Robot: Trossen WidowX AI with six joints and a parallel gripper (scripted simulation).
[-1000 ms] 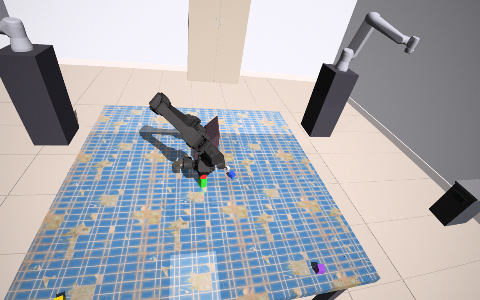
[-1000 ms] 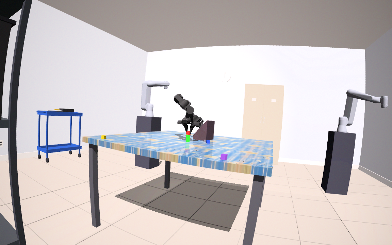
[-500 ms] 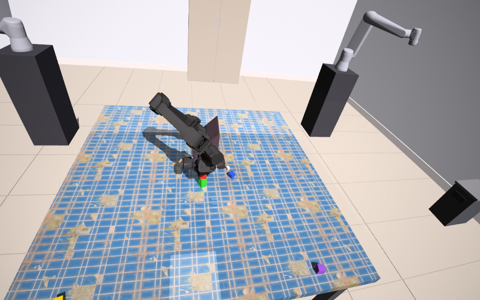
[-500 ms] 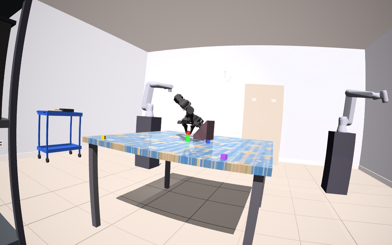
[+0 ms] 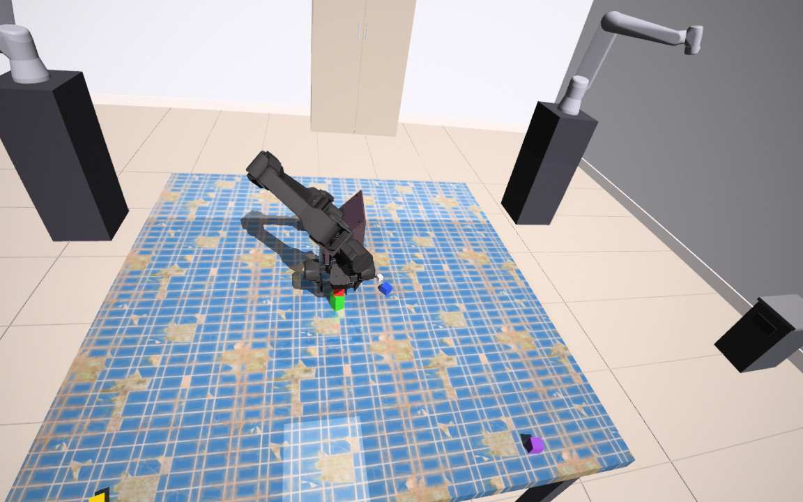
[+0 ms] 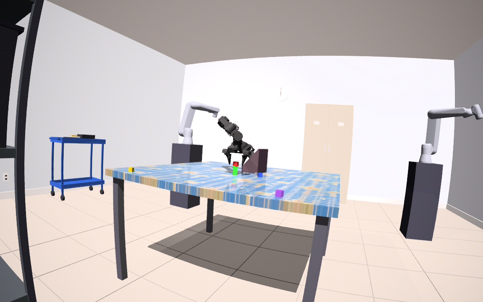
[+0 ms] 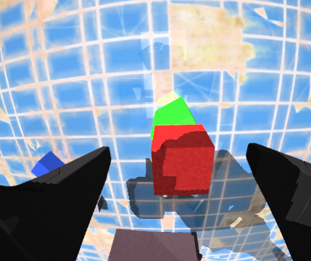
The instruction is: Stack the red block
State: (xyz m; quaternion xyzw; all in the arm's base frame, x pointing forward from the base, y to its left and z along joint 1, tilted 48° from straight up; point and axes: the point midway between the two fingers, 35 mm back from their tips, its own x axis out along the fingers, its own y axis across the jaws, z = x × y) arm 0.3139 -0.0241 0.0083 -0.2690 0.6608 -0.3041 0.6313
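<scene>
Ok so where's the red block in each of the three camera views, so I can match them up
Top: red block near the table's middle, just under the dark arm, on the green tower.
Exterior: red block small, mid-frame, on the tower below the open tool.
Wrist: red block at centre, between the spread fingers, touching neither.
Shared landmark: the blue block, close beside the tower.

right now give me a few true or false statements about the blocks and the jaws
1. The red block sits on the green tower. True.
2. The gripper is clamped on the red block. False: its jaws stand wide apart, clear of the block.
3. The blue block lies on the table beside the tower. True.
4. The purple block is stacked on the tower. False: it lies far off near the table's edge.
</scene>
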